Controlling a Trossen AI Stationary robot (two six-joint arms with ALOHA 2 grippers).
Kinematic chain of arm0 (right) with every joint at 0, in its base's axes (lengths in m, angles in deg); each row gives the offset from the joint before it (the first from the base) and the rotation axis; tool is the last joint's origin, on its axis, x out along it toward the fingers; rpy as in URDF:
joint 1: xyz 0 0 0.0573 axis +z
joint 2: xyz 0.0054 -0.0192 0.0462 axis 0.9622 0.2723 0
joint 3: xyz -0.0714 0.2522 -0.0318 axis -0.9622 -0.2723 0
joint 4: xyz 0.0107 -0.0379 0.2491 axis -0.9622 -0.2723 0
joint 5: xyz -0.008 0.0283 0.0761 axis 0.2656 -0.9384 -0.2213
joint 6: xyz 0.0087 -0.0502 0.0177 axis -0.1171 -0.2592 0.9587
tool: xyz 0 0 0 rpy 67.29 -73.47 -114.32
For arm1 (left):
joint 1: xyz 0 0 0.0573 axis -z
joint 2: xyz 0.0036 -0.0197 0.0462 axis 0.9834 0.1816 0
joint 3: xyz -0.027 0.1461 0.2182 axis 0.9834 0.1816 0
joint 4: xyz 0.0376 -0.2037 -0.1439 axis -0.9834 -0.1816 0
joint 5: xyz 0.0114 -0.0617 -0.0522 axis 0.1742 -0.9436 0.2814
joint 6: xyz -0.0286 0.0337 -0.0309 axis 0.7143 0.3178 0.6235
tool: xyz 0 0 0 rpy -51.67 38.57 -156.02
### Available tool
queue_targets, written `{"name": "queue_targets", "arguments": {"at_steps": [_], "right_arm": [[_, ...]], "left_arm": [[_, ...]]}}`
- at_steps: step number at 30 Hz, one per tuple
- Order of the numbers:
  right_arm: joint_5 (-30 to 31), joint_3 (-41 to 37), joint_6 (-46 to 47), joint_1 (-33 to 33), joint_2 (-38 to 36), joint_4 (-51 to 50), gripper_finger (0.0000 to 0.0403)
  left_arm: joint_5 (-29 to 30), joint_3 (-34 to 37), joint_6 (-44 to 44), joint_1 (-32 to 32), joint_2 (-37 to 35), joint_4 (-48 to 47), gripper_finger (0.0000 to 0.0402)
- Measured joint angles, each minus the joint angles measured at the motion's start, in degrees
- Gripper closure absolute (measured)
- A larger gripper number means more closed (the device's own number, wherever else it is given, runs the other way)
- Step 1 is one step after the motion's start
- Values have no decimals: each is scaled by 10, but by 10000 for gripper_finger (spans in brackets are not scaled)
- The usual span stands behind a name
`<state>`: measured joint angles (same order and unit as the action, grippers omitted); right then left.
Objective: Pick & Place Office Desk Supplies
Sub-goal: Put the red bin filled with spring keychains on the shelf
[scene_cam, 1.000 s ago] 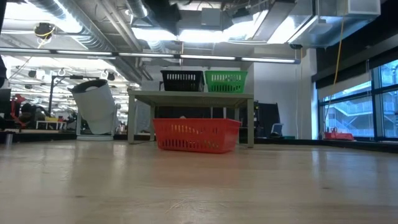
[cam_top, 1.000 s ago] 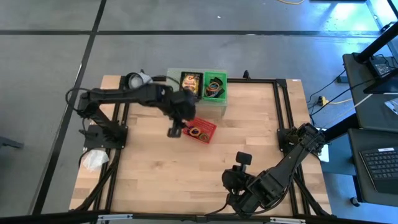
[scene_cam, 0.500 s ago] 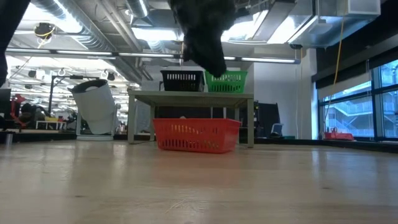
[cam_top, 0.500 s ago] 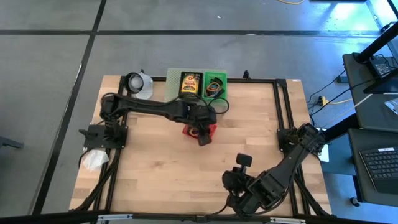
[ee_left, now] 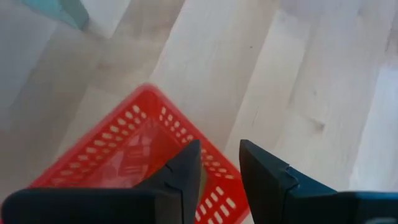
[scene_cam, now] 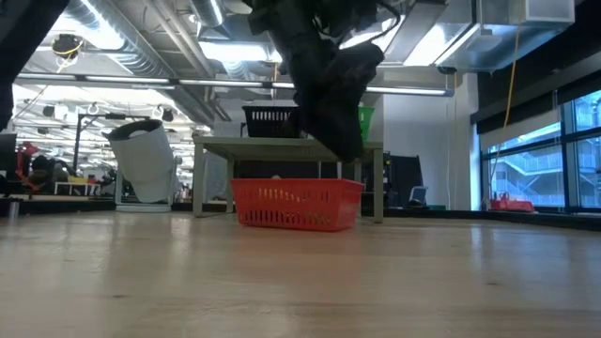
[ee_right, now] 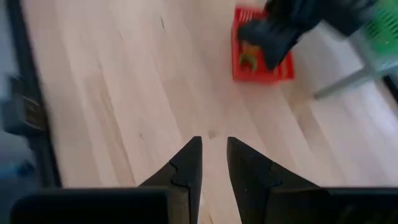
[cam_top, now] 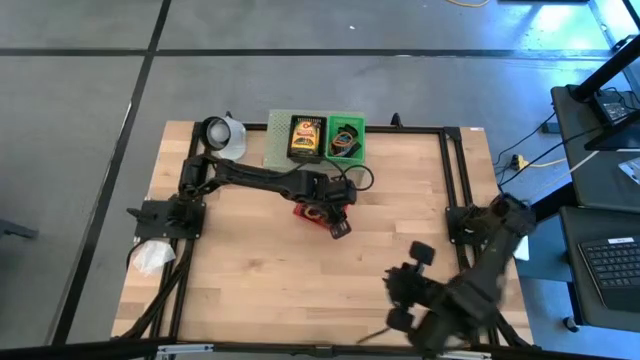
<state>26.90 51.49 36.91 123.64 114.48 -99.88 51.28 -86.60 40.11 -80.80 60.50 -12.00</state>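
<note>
A red basket stands on the wooden table in front of the pale green shelf. On the shelf, a black basket holds a yellow box and a green basket holds dark and orange loops. My left gripper hangs open just above the red basket's near right corner, pointing steeply down. In the low view its fingers end a little above the basket's rim. My right gripper is up over the table's near right part, its fingers slightly apart and nothing between them.
A white round thing sits at the far left corner beside the shelf. A white wad lies on the table's left edge. Bare wood stretches between the red basket and the near edge. Small coloured bits show inside the red basket.
My left gripper has swung from the red basket's left side across it toward the table's right edge and sunk low over the near right corner, rolling as it went. My right arm has shifted a little toward the right edge. The basket has stayed put.
</note>
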Motion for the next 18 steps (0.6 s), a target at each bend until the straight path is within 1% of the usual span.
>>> {"name": "queue_targets", "arguments": {"at_steps": [6, 10, 14, 18], "right_arm": [[121, -11, 75, 65, -53, -1, 327], [179, -65, 138, 98, -105, -1, 327], [191, -138, 203, 101, -154, -1, 327], [187, -185, 216, 101, -175, 6, 327]], "left_arm": [[-2, 0, 24, 2, 9, -3, 297], [-8, 0, 25, 5, 29, -2, 295], [-21, 0, 30, 5, 47, 12, 295], [-17, 0, 33, 5, 48, 15, 295]]}}
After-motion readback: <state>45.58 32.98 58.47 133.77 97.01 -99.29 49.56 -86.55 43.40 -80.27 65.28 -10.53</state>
